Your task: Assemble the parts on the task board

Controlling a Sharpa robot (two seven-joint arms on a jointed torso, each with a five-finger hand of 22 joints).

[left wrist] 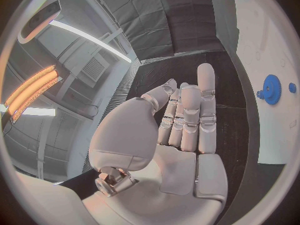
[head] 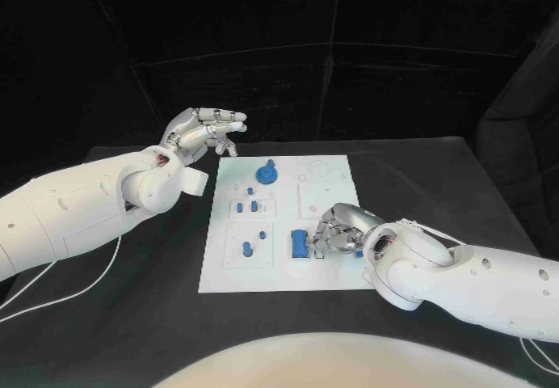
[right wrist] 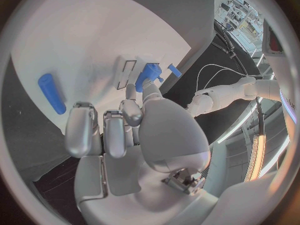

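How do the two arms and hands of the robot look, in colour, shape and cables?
Both arms are smooth, rounded white shells. The left arm has a thin white cable hanging beneath it; the right arm carries thin white cables near its wrist. The left hand and the right hand are silver metal with many jointed fingers, and pale smooth pads cover the palm and fingers.

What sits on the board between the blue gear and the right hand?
In the head view, between the gear and right hand lie a raised white square plate and, by the fingertips, a blue block.
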